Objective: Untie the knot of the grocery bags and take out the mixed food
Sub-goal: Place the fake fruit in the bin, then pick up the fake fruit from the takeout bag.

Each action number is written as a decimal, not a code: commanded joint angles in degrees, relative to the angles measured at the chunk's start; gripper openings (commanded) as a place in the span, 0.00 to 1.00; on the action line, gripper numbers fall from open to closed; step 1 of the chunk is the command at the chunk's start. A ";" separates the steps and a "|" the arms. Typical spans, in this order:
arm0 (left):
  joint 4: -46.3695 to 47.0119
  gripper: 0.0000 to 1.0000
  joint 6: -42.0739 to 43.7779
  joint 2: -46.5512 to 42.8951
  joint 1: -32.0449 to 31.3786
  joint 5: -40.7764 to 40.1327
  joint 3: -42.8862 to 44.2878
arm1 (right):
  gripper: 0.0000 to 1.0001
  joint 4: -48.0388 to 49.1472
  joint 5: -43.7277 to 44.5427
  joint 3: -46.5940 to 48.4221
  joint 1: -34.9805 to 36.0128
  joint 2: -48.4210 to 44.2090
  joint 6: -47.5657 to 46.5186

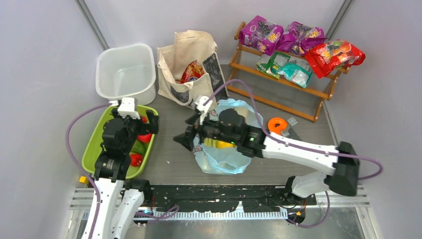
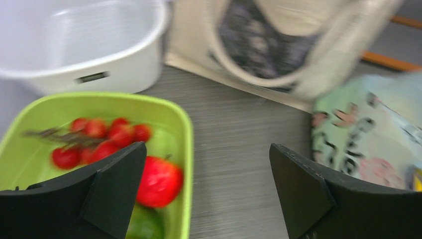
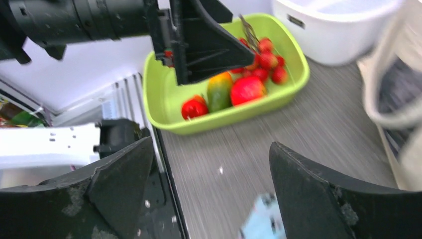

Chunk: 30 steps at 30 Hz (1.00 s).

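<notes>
1. Looking at a thin light-blue plastic bag (image 1: 226, 162), slumped mid-desk toward the near edge, yellow vegetable (image 1: 219, 144) peeking out.
2. Can't make out the knot from here.
3. Expect filmy, slippery, featherweight plastic: better to pinch a bunched handle than flat skin.
4. Right tool (image 3: 209, 147) spread wide at the bag's left side, holding nothing.
5. Left tool (image 2: 208, 147) spread too, over a lime-green plastic tray (image 1: 92, 144) of red fruits (image 2: 159, 181).
6. Far back, cream canvas tote (image 1: 186, 55): floppy; take its red crinkly packet (image 1: 191, 72) by a seam.
</notes>
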 commanded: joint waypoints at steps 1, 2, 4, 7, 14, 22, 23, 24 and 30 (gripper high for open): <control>4.26 0.98 3.09 3.18 -7.31 15.09 2.14 | 0.94 -12.24 14.66 -7.40 0.00 -14.28 3.81; 4.17 0.98 3.61 3.60 -9.52 15.19 2.25 | 0.94 -13.83 16.12 -8.35 0.00 -16.07 4.38; 4.13 0.98 4.12 3.96 -13.99 13.34 2.27 | 0.94 -18.34 19.79 -10.96 -0.10 -20.62 5.60; 4.20 0.99 2.87 5.30 -18.72 14.81 2.88 | 0.95 -23.58 24.22 -14.18 -1.55 -25.16 7.27; 7.83 0.99 -3.42 13.22 -24.13 22.88 5.95 | 0.86 -24.92 20.11 -20.21 -9.71 -26.98 10.91; 6.10 0.97 -4.17 21.75 -29.90 22.95 8.84 | 0.81 -24.70 23.28 -20.65 -11.64 -21.71 8.61; 5.17 0.98 -4.01 22.76 -30.36 21.07 8.88 | 0.80 -24.70 23.73 -20.47 -11.92 -20.93 8.30; 4.10 0.98 -3.61 24.14 -30.61 20.35 9.11 | 0.80 -24.81 24.62 -19.98 -11.98 -19.26 8.24; 1.38 0.90 -2.58 28.54 -32.66 23.01 9.19 | 0.83 -26.20 25.01 -18.35 -12.08 -13.33 9.88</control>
